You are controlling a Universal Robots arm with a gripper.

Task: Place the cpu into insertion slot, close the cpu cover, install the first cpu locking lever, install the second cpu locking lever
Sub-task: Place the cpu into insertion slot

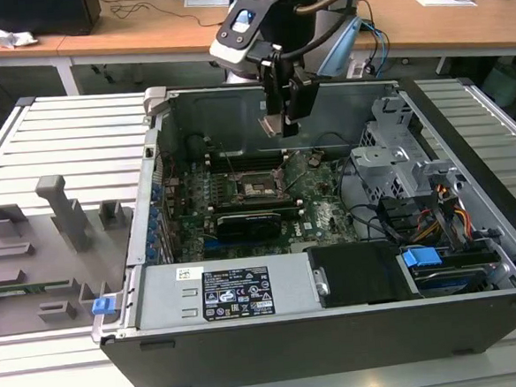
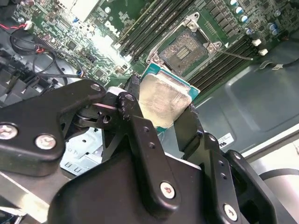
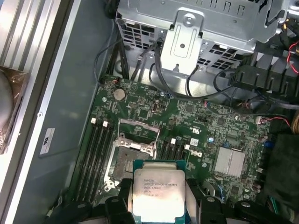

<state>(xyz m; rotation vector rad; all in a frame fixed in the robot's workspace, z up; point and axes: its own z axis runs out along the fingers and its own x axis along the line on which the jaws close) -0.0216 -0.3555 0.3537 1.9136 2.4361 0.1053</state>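
Black-fingered gripper, hanging over the open grey metal computer case and its green motherboard, above the uncovered metal-framed square insertion slot, pinches the small flat silver-topped square cpu by two opposite edges, in the air clear of the slot.

Claw tight on cpu, wrist dwn.
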